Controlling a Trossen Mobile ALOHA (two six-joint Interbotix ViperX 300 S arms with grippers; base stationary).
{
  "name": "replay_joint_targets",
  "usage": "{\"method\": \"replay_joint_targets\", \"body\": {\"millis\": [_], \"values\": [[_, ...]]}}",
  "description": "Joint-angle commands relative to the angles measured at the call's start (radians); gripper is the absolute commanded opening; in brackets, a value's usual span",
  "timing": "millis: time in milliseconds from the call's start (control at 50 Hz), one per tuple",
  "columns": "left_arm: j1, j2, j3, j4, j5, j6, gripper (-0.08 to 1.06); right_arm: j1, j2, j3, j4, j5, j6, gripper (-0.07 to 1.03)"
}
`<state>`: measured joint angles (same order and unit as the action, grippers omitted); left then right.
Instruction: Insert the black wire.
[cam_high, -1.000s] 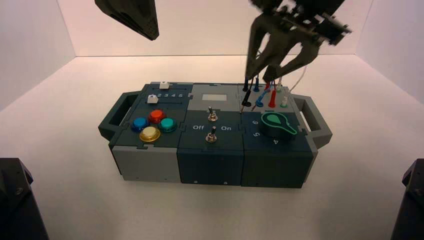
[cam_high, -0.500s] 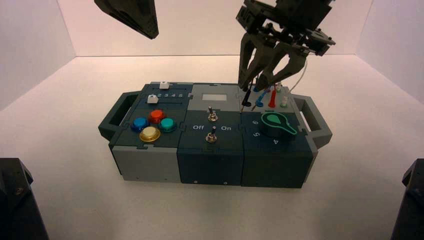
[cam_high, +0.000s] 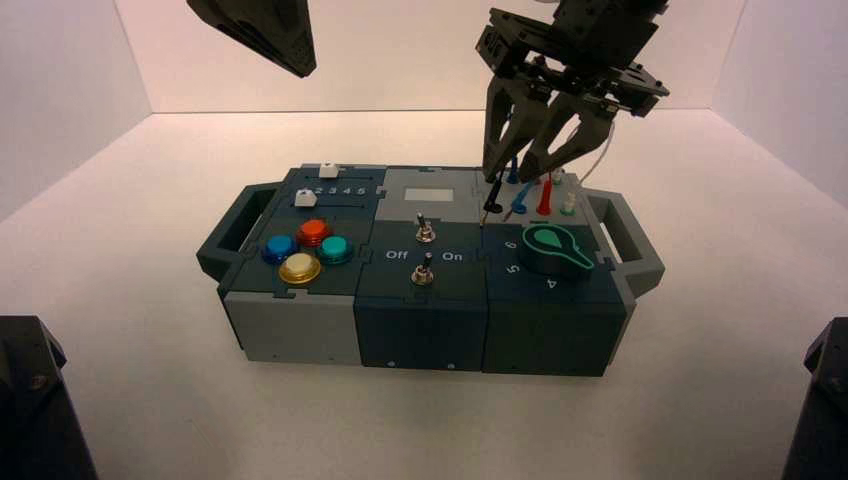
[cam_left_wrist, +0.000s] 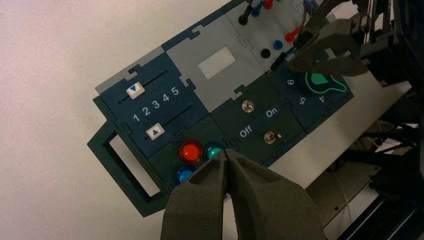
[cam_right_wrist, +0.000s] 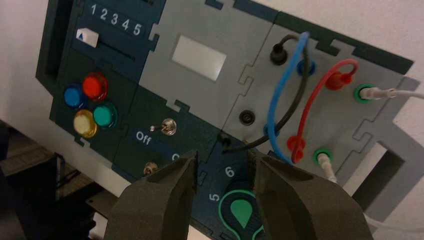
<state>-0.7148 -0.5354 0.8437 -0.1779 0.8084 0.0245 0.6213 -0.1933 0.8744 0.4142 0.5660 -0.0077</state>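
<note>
At upper right of the high view, the black wire (cam_right_wrist: 293, 112) is seen, its loose plug (cam_right_wrist: 225, 141) beside the vacant black socket (cam_right_wrist: 247, 117). Grasping is judged in hand: the spread right gripper (cam_high: 510, 178) must be aligned, then closed. The left gripper (cam_high: 302, 72), pressed together, is parked upper left.

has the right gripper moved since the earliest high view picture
Yes: in the high view the right gripper now sits lower, closer to the green-marked knob on the box's right side.
</note>
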Motion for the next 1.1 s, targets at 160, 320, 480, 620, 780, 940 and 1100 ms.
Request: {"method": "replay_joint_targets", "body": {"millis": [160, 320, 480, 620, 780, 940, 1100], "values": [[-0.003, -0.011, -0.040, 0.003, -0.003, 0.006, -0.03, -0.005, 0.018, -0.043, -0.002, -0.009, 0.002, 0.52], [-0.003, -0.006, -0.044, 0.005, -0.003, 0.006, -0.03, -0.005, 0.048, -0.054, -0.002, -0.009, 0.000, 0.52], [-0.003, -0.006, -0.049, 0.008, -0.003, 0.011, -0.03, -0.005, 0.069, -0.061, -0.002, -0.009, 0.000, 0.52], [-0.003, -0.003, -0.049, 0.008, -0.003, 0.012, -0.03, -0.006, 0.081, -0.064, -0.002, -0.009, 0.000, 0.52], [-0.003, -0.002, -0.049, 0.009, -0.003, 0.014, -0.03, -0.005, 0.089, -0.069, -0.002, -0.009, 0.000, 0.52], [-0.003, -0.002, -0.049, 0.009, -0.002, 0.014, -0.03, -0.005, 0.094, -0.074, -0.002, -0.009, 0.002, 0.51], [-0.003, -0.002, -0.049, 0.009, -0.003, 0.014, -0.03, -0.005, 0.101, -0.075, -0.002, -0.009, 0.002, 0.47]]}}
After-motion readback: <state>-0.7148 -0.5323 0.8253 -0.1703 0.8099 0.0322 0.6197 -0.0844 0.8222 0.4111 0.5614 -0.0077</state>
